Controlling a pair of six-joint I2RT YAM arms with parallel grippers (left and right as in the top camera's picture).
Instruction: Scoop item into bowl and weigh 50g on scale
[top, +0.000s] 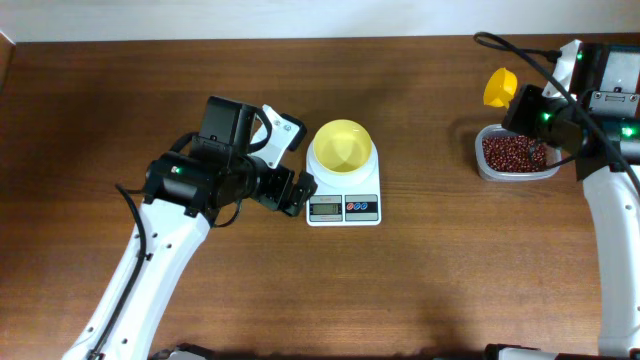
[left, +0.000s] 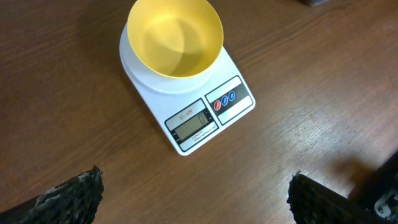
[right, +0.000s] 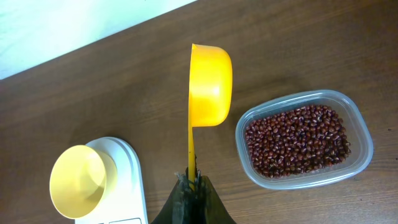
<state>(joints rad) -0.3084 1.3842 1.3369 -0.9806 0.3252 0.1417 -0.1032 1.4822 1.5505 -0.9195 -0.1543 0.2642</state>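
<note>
The pale yellow bowl (top: 343, 145) sits empty on the white scale (top: 344, 207) at mid-table; both also show in the left wrist view, bowl (left: 175, 36) and scale (left: 205, 118). The reddish-brown beans (top: 514, 152) fill a clear container (top: 516, 173) at the right, also seen in the right wrist view (right: 296, 140). My right gripper (right: 191, 180) is shut on the handle of a bright yellow scoop (right: 209, 84), held on its side above the table left of the container. My left gripper (left: 193, 196) is open and empty, just left of the scale.
The table's far edge meets a pale wall (right: 74, 25). The right arm's cables (top: 520, 50) loop over the table near the container. The left arm (top: 150, 260) crosses the table's left front.
</note>
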